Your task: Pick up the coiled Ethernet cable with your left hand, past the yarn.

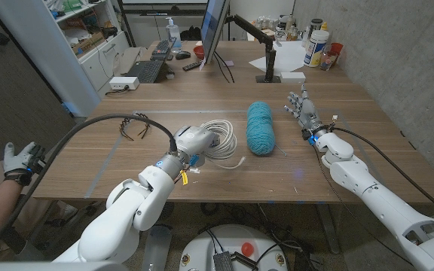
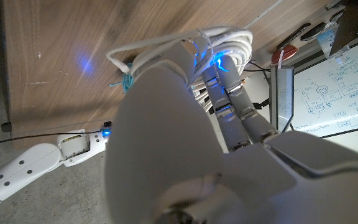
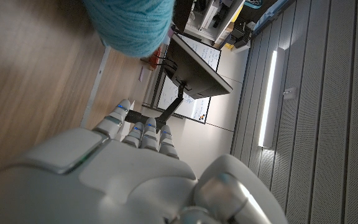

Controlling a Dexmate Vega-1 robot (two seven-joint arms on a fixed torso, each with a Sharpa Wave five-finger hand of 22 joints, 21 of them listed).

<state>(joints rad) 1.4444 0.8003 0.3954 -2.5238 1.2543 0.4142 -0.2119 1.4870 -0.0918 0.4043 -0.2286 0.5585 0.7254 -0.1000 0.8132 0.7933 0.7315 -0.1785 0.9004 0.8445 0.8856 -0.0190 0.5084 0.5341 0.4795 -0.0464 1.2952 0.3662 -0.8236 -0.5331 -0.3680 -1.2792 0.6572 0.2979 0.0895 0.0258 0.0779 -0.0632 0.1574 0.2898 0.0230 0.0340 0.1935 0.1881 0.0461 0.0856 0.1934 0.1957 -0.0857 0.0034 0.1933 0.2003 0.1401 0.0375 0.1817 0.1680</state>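
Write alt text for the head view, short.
The robot's left hand holds a coiled white Ethernet cable over a wooden table; a teal yarn skein lies beside the coil, and the right hand waits open beyond it.

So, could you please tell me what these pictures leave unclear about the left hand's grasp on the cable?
- Head view: the left hand covers the near side of the coiled Ethernet cable; fingers hidden.
- Left wrist view: the coil shows between the thumb and fingers; how firmly they hold it is unclear.
- Right wrist view: the yarn is cut off by the edge.
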